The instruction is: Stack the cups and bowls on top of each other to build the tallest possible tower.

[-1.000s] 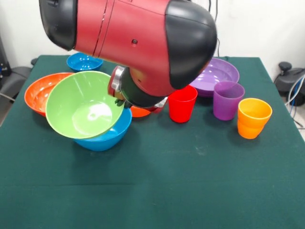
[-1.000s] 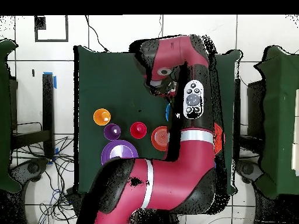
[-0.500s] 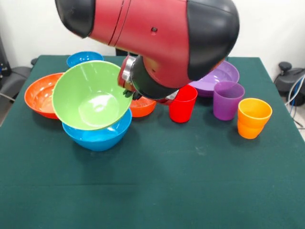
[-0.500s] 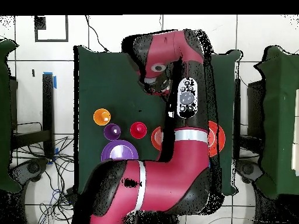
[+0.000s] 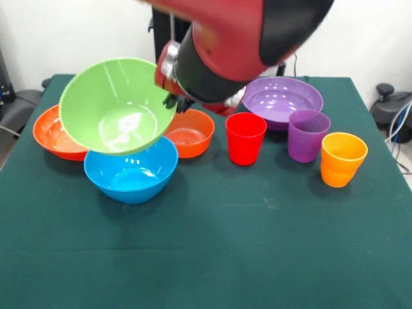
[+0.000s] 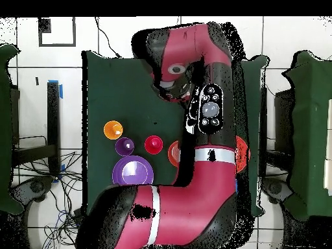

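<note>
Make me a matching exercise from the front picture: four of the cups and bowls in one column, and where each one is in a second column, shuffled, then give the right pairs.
Things:
1. lime green bowl
2. light blue bowl
3. orange cup
4. red cup

Places or states:
A. at the picture's right end of the cup row
B. tilted, lifted at the gripper
C. upright on the table, under the tilted bowl
D. between the small orange bowl and the purple cup

Pairs: 1-B, 2-C, 3-A, 4-D

Green-clothed table [image 5: 257, 257] carries bowls [image 5: 131, 177] and three cups [image 5: 245, 138].
</note>
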Tool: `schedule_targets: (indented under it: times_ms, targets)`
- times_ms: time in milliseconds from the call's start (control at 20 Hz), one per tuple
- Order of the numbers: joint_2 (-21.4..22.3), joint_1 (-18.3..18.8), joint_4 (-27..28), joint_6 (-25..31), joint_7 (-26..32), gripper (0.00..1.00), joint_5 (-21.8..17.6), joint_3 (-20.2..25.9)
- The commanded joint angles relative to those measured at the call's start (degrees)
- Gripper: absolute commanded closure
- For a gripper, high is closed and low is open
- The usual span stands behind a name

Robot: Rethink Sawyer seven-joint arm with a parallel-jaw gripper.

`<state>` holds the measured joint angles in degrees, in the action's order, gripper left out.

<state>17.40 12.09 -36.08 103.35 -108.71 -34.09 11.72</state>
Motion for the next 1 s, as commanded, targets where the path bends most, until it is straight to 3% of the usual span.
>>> schedule_targets:
  times_ms: [50, 500, 700, 800, 850, 1000]
  targets:
    - [7.1, -0.7, -6.4, 3.7, 17.9, 1.00, -0.6, 0.9]
    - [10.9, -0.8, -7.8, 5.0, 14.5, 1.00, 0.3, -0.1]
    - [14.0, -0.8, -14.1, 0.1, 11.1, 1.00, 1.5, -1.5]
    - [13.2, -0.8, -15.3, -2.9, 10.4, 1.00, 0.9, -1.6]
    - [10.2, -0.7, -13.9, -5.1, 9.6, 1.00, -0.2, -1.1]
    - [9.8, -1.2, -14.8, -7.2, 7.8, 1.00, -1.4, -1.8]
